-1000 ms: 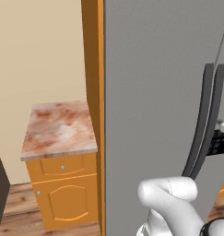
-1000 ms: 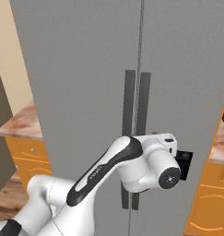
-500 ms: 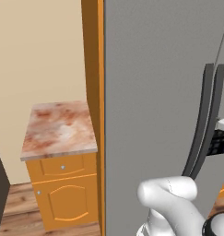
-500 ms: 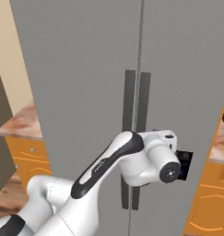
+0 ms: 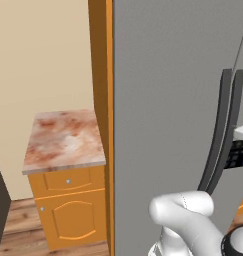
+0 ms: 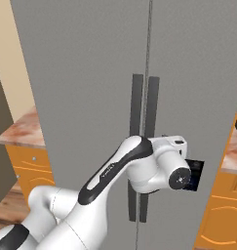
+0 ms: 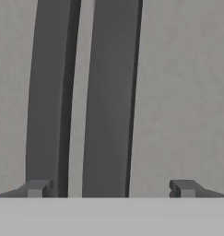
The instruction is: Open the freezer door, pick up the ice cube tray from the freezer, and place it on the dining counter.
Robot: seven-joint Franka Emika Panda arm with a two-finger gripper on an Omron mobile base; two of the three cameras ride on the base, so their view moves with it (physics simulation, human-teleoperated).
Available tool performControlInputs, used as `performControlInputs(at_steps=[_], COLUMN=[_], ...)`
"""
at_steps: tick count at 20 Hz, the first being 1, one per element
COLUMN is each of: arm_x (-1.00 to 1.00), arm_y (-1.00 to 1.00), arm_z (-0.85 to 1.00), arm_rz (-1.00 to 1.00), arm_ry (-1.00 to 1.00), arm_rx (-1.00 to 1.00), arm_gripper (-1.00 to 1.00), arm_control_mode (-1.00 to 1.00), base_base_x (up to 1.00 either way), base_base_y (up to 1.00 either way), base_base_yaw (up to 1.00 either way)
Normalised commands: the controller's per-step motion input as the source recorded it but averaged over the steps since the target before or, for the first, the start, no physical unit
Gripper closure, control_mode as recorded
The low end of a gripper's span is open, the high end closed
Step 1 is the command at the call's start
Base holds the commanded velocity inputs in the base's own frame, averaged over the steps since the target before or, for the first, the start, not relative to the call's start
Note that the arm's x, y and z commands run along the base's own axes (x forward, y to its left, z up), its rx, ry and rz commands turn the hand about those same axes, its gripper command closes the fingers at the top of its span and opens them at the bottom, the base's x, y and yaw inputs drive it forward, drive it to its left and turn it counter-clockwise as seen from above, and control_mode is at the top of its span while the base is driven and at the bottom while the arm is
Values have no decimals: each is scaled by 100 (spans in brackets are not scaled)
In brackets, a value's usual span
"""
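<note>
Two tall matte grey fridge doors stand shut, meeting at a seam with a dark curved handle on each side. The narrower right one is the freezer door (image 6: 198, 73) (image 7: 178, 92). Its handle (image 6: 152, 107) (image 7: 111, 92) (image 5: 236, 115) fills the middle of the hand view. My gripper (image 7: 111, 189) is open and faces it from a short way off. The fingertips (image 7: 37, 188) stand to either side of that handle, and nothing is held. My wrist (image 6: 159, 166) hovers just right of the seam at lower handle height. The ice cube tray is hidden behind the door. The dining counter is out of view.
The wider left fridge door (image 5: 163, 100) has its own handle (image 7: 49, 92) close beside. An orange side panel (image 5: 100, 75) flanks the fridge. A small orange cabinet with a marbled top (image 5: 63, 140) (image 6: 25, 132) stands to the left, and another orange cabinet (image 6: 222, 210) to the right.
The wrist has risen very slightly in front of the handles. The gripper stays open and both doors stay shut.
</note>
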Motion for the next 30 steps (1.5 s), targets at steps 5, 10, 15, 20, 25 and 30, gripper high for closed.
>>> performControlInputs(at_steps=[5,10,15,20,25,30], arm_x=[11,4,0,5,16,15], arm_y=[0,2,10,7,0,0], arm_z=[0,0,0,0,0,0], arm_rz=[0,1,3,4,2,1], arm_ry=[0,0,0,0,0,0], arm_rx=[0,0,0,0,0,0], arm_gripper=[-100,-100,-100,-100,-100,-100], arm_control_mode=[-100,-100,-100,-100,-100,-100], base_base_x=[0,0,0,0,0,0], base_base_y=[0,0,0,0,0,0], base_base_yaw=[0,0,0,0,0,0])
